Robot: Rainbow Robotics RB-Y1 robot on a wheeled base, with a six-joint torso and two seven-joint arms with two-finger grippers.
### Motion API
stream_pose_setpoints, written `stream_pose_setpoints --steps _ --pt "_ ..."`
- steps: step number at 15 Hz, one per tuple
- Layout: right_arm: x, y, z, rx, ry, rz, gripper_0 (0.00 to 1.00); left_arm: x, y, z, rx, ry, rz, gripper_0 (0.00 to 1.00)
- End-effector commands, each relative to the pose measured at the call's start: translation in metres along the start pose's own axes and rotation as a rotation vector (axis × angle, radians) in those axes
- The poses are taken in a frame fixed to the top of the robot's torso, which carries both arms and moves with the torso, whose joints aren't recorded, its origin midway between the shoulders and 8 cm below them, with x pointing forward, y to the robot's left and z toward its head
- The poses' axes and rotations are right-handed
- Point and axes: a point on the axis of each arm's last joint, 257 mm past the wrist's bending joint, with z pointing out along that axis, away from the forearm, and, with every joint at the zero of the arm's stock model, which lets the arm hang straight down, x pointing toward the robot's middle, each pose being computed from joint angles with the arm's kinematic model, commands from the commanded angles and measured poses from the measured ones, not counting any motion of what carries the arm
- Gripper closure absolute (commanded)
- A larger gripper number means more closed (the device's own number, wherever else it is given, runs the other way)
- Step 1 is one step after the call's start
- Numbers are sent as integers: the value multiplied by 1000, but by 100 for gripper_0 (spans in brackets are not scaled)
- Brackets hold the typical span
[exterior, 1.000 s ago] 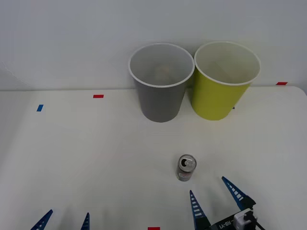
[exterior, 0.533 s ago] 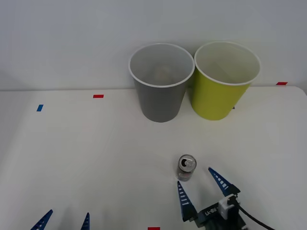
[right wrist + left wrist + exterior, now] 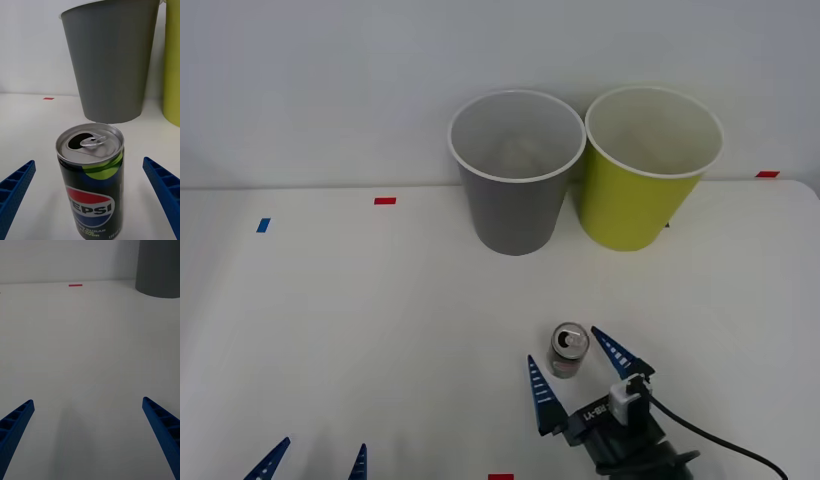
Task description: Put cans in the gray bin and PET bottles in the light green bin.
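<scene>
White table [image 3: 330,300], pale wall | can [image 3: 568,349] upright | right gripper [image 3: 577,372] jaws released | left gripper [image 3: 315,462] released

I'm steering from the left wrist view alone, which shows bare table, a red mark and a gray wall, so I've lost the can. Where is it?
Observer: The Pepsi can stands upright on the table, in front of the gray bin.
Operator: Is the right arm on it?
Observer: The right gripper is open, one finger on each side of the can, neither touching.
Operator: And the other bin?
Observer: The light green bin stands beside the gray one, on the robot's right.
</scene>
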Motion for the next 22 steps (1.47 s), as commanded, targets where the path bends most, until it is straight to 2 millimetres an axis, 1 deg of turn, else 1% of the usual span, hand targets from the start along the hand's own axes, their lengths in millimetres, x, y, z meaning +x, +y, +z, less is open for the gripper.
stream_pose_setpoints --steps 1,5,8,9,10,11,12,18,19,21,22 --pt "-4 1 10 2 -4 5 0 0 0 0 0 0 0 0" --pt "-5 -3 18 4 1 1 0 0 0 0 0 0 0 0" --pt "-5 -3 18 4 4 0 0 0 0 0 0 0 0 0" --pt "-5 -3 18 4 4 -2 14 0 0 0 0 0 0 0" --pt "-6 -2 19 4 0 3 39 0 0 0 0 0 0 0" --pt "-5 -2 19 7 2 8 55 0 0 0 0 0 0 0" --pt "-5 -2 19 8 3 10 63 0 0 0 0 0 0 0" --pt "-3 -1 21 6 13 10 65 0 0 0 0 0 0 0" --pt "-2 -2 22 5 19 2 71 0 0 0 0 0 0 0" --pt "-5 -1 27 -6 42 -9 72 0 0 0 0 0 0 0" --pt "-9 2 31 -18 99 2 75 0 0 0 0 0 0 0"
